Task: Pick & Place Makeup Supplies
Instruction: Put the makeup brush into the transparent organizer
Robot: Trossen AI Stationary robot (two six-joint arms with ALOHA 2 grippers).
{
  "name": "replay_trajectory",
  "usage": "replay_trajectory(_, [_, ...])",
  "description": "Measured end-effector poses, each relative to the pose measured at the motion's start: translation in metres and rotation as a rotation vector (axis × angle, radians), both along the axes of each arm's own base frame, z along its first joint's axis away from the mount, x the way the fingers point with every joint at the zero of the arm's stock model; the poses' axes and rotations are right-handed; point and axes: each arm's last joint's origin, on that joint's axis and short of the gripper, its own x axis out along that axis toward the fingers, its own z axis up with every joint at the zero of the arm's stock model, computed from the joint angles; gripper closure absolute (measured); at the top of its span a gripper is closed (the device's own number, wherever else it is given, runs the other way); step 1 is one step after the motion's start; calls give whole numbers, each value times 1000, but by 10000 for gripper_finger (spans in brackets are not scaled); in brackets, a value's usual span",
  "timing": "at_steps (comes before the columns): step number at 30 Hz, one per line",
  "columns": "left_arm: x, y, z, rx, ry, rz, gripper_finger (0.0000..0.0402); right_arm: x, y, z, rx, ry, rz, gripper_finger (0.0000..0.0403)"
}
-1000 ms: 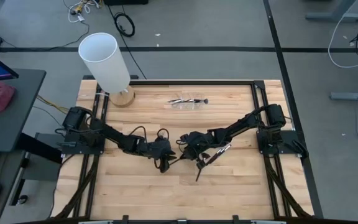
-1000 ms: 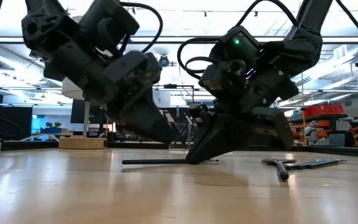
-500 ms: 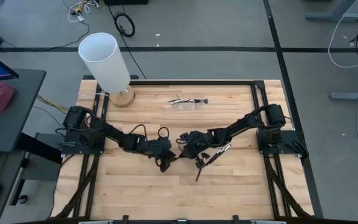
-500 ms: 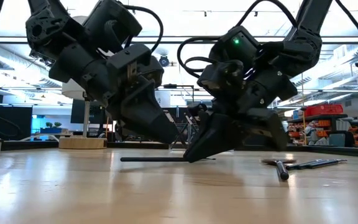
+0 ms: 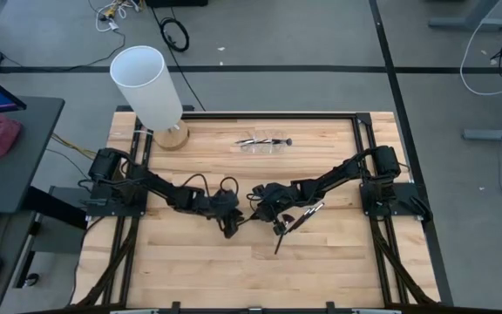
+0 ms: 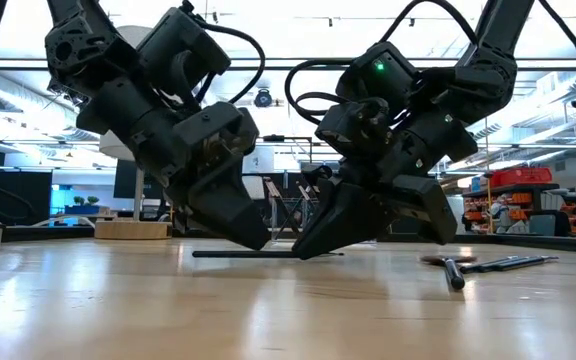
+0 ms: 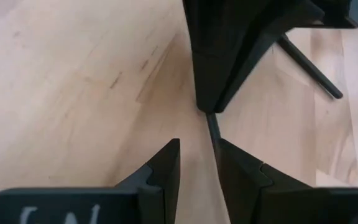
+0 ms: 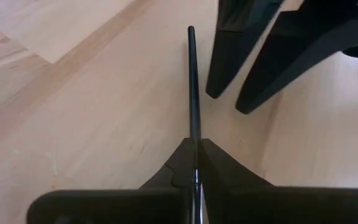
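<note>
Right gripper [image 8: 196, 146] jaws clamped on thin dark makeup brush [image 8: 192, 81], lying flat mid light-wood desk [image 5: 199, 270]. Left gripper [image 7: 196, 162] jaws apart, beside same brush's far end, tips at desk level. More dark slim brushes [image 6: 483, 265] lying nearby w/ others near far edge.

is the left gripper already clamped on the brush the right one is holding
No: in the left wrist view the left gripper has its fingers apart, and the brush lies beside them, unclamped.

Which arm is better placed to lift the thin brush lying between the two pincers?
Right, probably. The right pincer is shut on the makeup brush at one end; the left pincer is open beside the handle, gripping nothing.
</note>
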Motion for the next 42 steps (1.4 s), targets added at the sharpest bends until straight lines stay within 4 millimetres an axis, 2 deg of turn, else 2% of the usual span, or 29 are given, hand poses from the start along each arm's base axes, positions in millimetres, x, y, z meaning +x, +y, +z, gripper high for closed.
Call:
replay_trajectory(13, [5, -2, -6, -23, -10, -16, 296, 1, 0, 1, 2, -10, 1, 387])
replay_trajectory(19, [21, -7, -10, -20, -5, -69, 297, 1, 0, 1, 3, -13, 1, 387])
replay_trajectory(23, [26, -6, -11, -2, 8, -80, 298, 1, 0, 1, 3, -10, 2, 387])
replay_trajectory(27, [26, -5, -11, -1, 15, -80, 316, 1, 0, 1, 2, -9, 2, 387])
replay_trajectory(35, [24, -5, -13, -1, 44, -78, 382, 1, 0, 2, -12, -18, 7, 387])
replay_trajectory(42, [23, -4, -14, 38, 46, -74, 377, 1, 2, 6, -88, -35, -50, 357])
